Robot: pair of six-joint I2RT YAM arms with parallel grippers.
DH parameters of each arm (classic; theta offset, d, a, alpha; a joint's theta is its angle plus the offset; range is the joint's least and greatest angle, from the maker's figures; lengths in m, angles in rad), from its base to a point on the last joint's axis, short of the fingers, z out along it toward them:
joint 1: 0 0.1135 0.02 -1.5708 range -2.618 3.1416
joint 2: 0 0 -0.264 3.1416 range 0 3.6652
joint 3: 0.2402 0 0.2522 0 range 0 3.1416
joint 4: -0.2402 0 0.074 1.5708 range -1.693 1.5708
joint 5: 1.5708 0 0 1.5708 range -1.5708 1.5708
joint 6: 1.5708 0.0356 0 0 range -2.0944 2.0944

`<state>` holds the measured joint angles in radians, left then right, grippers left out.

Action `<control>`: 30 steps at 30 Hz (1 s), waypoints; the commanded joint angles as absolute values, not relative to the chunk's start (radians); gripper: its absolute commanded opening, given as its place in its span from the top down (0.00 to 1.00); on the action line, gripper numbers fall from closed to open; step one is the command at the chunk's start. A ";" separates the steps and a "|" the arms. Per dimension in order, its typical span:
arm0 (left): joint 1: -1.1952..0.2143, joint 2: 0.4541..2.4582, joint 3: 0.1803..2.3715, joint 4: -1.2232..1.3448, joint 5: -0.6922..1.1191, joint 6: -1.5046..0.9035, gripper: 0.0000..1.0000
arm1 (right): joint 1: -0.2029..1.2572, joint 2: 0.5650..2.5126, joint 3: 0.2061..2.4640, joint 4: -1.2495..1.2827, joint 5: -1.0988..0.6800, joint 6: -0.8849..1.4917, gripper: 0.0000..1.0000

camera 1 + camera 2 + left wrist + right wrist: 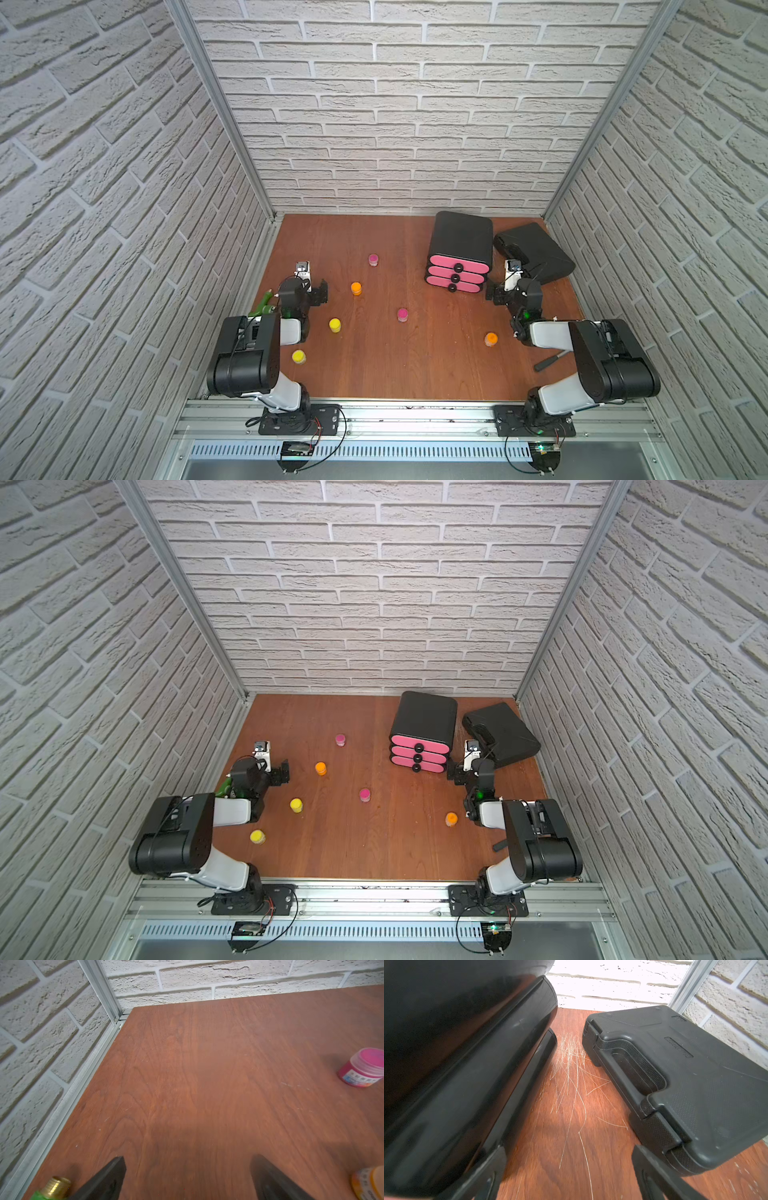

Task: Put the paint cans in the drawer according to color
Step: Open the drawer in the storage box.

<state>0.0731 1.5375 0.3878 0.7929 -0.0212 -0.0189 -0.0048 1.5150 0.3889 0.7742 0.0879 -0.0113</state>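
Left wrist view, my left gripper (189, 1159) wide apart, empty, right gripper (570, 1149) likewise, nothing held, between small black pink-fronted drawer cabinet (467, 1064) and flat black plastic case (695, 1084), six tiny lidded paint cans (356, 288) loose on tabletop (415, 365), label on pink can (363, 1068) unreadable.

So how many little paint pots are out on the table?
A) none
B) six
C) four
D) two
B, six: on the table stand the far pink pot, near pink pot, left orange pot, right orange pot, far yellow pot and near yellow pot.
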 commanded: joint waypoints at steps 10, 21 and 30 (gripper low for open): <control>0.079 1.546 0.402 0.842 -0.021 -0.017 0.02 | -0.003 1.516 0.404 0.820 0.080 -0.008 0.00; 0.080 1.545 0.400 0.845 -0.021 -0.015 0.01 | -0.003 1.410 0.514 0.536 0.085 -0.013 0.00; -0.008 1.420 0.865 -0.042 0.018 0.015 0.02 | -0.003 1.134 0.725 0.008 0.096 0.015 0.00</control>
<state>0.0273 1.4704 0.7853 0.2409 0.0204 0.0006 -0.0082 1.2034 0.6682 0.2028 0.0681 -0.0181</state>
